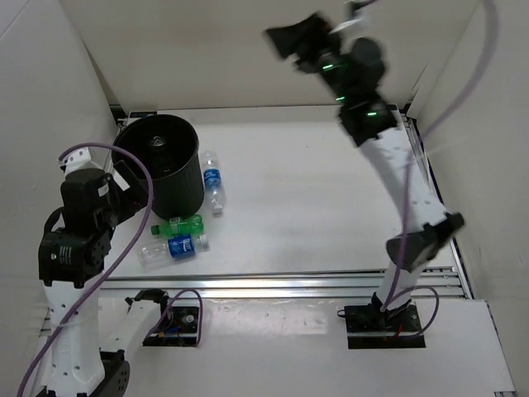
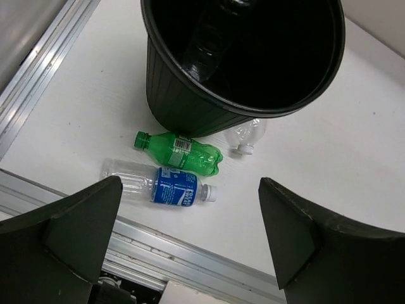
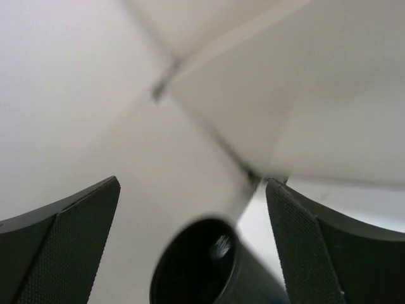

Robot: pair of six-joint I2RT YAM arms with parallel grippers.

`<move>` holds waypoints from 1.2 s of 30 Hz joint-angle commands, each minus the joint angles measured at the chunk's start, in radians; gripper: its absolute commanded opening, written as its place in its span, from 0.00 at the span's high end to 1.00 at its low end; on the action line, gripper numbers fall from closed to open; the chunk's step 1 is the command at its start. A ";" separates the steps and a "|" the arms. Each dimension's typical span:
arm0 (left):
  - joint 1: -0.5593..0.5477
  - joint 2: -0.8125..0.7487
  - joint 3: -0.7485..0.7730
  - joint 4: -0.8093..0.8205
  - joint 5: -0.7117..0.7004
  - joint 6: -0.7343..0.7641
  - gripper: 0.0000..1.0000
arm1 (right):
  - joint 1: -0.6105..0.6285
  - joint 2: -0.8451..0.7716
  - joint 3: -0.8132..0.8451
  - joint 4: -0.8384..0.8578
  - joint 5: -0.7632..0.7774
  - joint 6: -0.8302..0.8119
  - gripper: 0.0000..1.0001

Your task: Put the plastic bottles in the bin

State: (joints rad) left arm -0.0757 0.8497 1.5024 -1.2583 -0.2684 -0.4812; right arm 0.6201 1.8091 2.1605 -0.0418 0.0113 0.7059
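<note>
Left wrist view: nothing held on either side

We note the left gripper (image 2: 190, 237) spread wide and empty. Ahead of its fingers lie the green bottle (image 2: 180, 151) and a blue-labelled clear bottle (image 2: 166, 185), side by side, just beside the bin (image 2: 171, 95). A second blue-labelled bottle (image 1: 213, 182) lies right of the bin. The right gripper (image 3: 193, 234), raised high, is spread and empty.

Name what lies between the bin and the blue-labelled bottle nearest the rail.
The green bottle, lying on its side beside the foot of the bin; the left wrist view shows it best.
</note>
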 commanded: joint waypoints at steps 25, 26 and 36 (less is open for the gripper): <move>-0.004 -0.009 -0.272 0.028 0.068 -0.358 0.00 | -0.157 0.878 0.080 -0.292 -0.863 0.257 0.00; -0.004 0.000 -0.272 0.014 0.058 -0.367 0.00 | -0.133 0.895 0.110 -0.302 -0.863 0.257 0.00; -0.004 0.000 -0.192 -0.087 0.006 -0.376 0.00 | -0.025 1.032 0.225 -0.170 -0.844 0.415 0.00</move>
State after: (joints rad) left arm -0.0761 0.8593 1.2781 -1.3041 -0.2256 -0.8482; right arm 0.5808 2.7605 2.3535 -0.1951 -0.8593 1.0657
